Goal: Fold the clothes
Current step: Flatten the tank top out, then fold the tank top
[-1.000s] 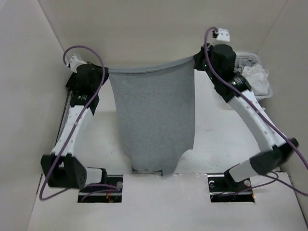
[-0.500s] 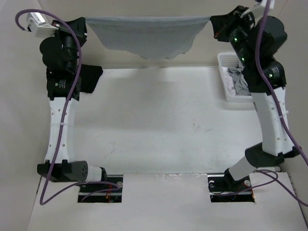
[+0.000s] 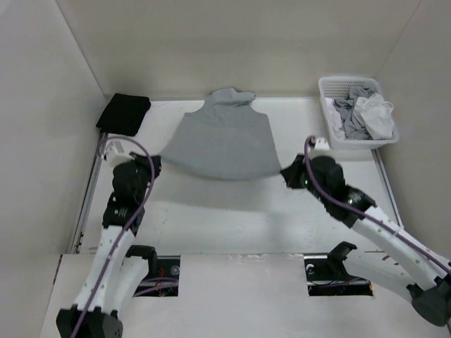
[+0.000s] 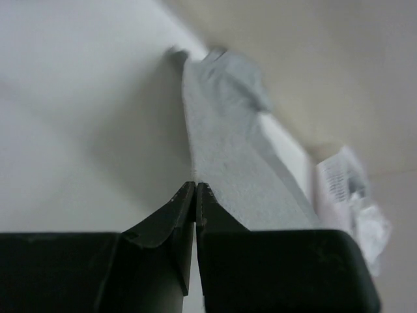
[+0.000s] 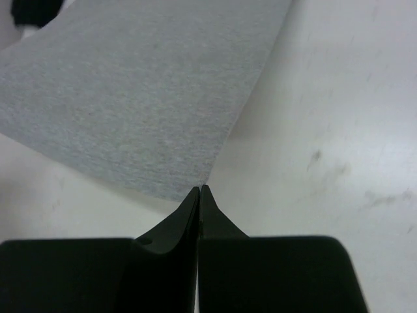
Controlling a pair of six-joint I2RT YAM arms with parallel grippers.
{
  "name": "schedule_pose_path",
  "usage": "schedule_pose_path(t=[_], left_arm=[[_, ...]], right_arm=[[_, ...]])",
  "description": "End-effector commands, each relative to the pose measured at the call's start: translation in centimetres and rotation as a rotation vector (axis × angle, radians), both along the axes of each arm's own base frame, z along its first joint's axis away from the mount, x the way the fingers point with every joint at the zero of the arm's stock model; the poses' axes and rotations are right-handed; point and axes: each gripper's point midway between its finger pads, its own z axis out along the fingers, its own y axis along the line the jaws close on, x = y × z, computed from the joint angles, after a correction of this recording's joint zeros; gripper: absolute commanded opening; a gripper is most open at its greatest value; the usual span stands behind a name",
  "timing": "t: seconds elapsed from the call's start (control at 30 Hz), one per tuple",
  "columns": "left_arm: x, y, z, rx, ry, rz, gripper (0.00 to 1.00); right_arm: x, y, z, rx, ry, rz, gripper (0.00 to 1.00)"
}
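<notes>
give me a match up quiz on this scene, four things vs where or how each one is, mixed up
1 grey shirt
2 black cloth
3 basket
4 left tool

a far left corner
b far right side
c centre, held by two near corners
d shut on a shirt corner

Pairs: 1-c, 2-a, 3-b, 4-d

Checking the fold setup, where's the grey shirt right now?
Top view: the shirt spans mid-table, near corners pinched by the left end effector and right end effector, between black cloth and basket.
</notes>
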Motion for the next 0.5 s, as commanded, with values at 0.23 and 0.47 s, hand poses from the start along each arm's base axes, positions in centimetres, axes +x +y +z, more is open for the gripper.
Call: schedule_pose_path(t=[0.23,0.47], left_arm=[[-13.2,-1.2,-6.8,-0.069,0.207,-0.094,0.0],[-15.3,0.4,-2.9,-0.086,0.112,-0.024,0.0]], right_arm=[[-14.8,4.1,-9.8,0.117,0.285,0.219,0.0],[-19.7,4.4,-8.2,0.15,0.323,0.262,0.01]])
